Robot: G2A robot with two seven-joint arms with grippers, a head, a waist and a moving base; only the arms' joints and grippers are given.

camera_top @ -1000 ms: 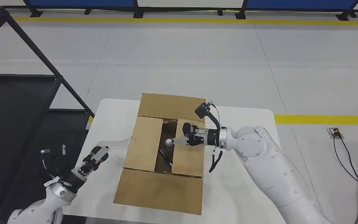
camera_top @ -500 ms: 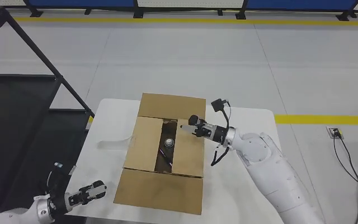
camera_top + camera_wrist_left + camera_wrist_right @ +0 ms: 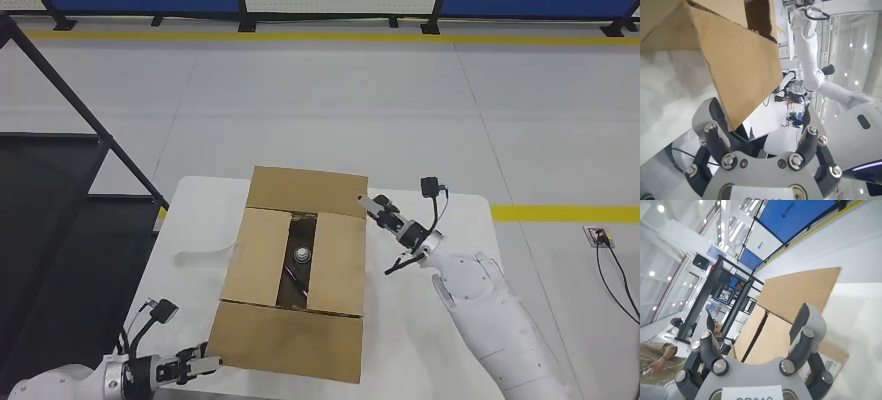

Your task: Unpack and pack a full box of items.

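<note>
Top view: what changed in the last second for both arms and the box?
The right gripper drew back from the gap atop the cardboard box to its far right corner. The left gripper swung from the table beside the box to its near left corner. Neither took hold of anything. The box and the round item inside stayed put.

Brown cardboard box (image 3: 290,275) on table, flaps half open, dark item (image 3: 300,257) inside

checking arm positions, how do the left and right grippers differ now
left gripper sits at a near corner of the box, with the flap's corner poking between its jaws; right gripper is by a far corner of the box with nothing between its jaws. both are open.
</note>
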